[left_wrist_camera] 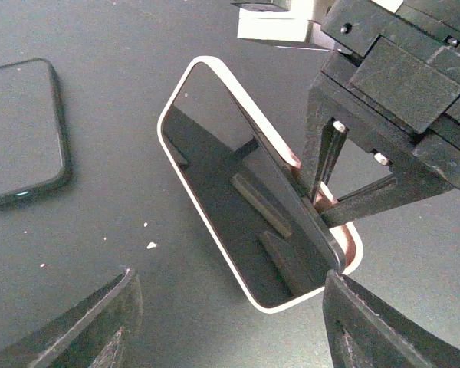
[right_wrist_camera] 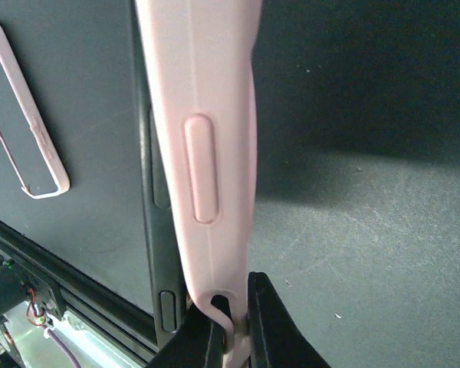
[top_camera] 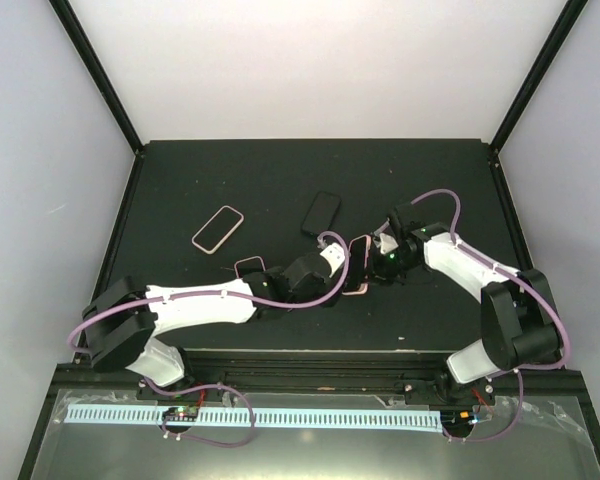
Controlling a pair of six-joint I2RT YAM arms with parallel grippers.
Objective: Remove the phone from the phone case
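You see the phone (left_wrist_camera: 245, 207) in its pink case (right_wrist_camera: 207, 153) near the middle of the desk (top_camera: 230, 170), the right gripper (right_wrist_camera: 230, 322) pinching the case's edge, the left gripper (left_wrist_camera: 230, 322) spread wide over the phone, and a second phone (top_camera: 321, 213) and second case (top_camera: 217, 229) farther back.

**Three cameras, one meeting point**

The overhead camera sits high on the near side. It looks down and toward the far wall and takes in the whole table (top_camera: 280, 170). The left wrist camera hangs close over mid-table, aimed down and rightward at the pink case (left_wrist_camera: 215, 63), with the right gripper (left_wrist_camera: 320, 201) in its frame. The right wrist camera is nearest of all. It looks along that case's edge, seemingly toward the table's near left. All three views share the case.
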